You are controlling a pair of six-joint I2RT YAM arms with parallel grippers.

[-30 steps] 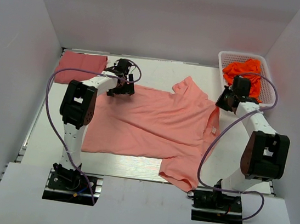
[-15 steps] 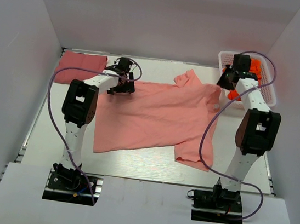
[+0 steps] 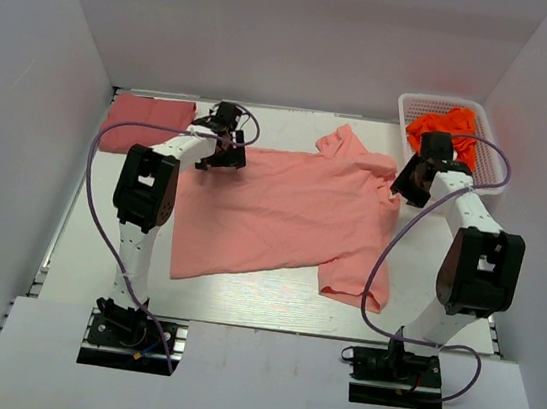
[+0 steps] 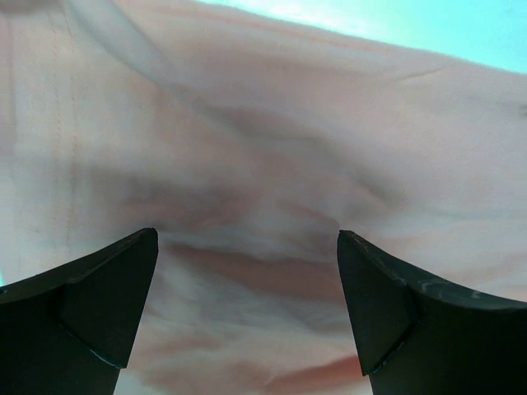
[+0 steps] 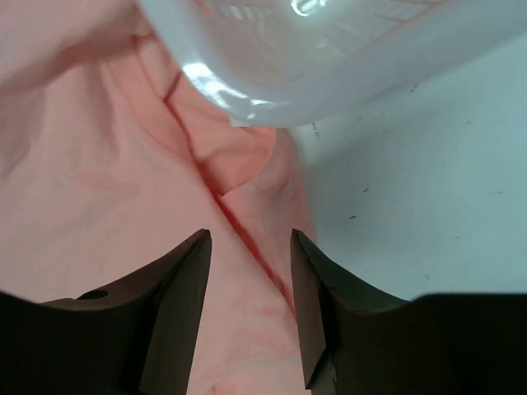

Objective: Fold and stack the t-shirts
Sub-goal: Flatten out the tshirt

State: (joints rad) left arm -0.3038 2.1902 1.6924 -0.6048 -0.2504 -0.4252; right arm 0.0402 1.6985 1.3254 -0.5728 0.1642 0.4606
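**What is laid out on the worktop?**
A light salmon-pink short-sleeved cloth t-shirt [image 3: 283,211] is spread flat across the middle of the white worktop [image 3: 240,306]. Its neck is turned to the right and one sleeve is laid toward the near edge. A darker rose-red cloth t-shirt [image 3: 146,124], folded into a rectangle, is placed in the far left corner, apart from the pink one.

**How are the two pincers set?**
The left pincer [image 3: 222,152] is lowered over the far left corner of the pink shirt. In the left wrist view its dark fingers [image 4: 90,304] are spread wide, with wrinkled pink cloth seen beneath the gap and nothing held. The right pincer [image 3: 409,187] is positioned at the shirt's right edge, by the neck. In the right wrist view its fingers [image 5: 173,313] are parted only narrowly above a creased seam of the cloth, and nothing is clamped.

**What else is seen?**
A white plastic mesh basket [image 3: 404,109] is set in the far right corner, with bright orange cloth [image 3: 445,126] heaped inside. Its glossy rim is seen just beyond the right pincer.
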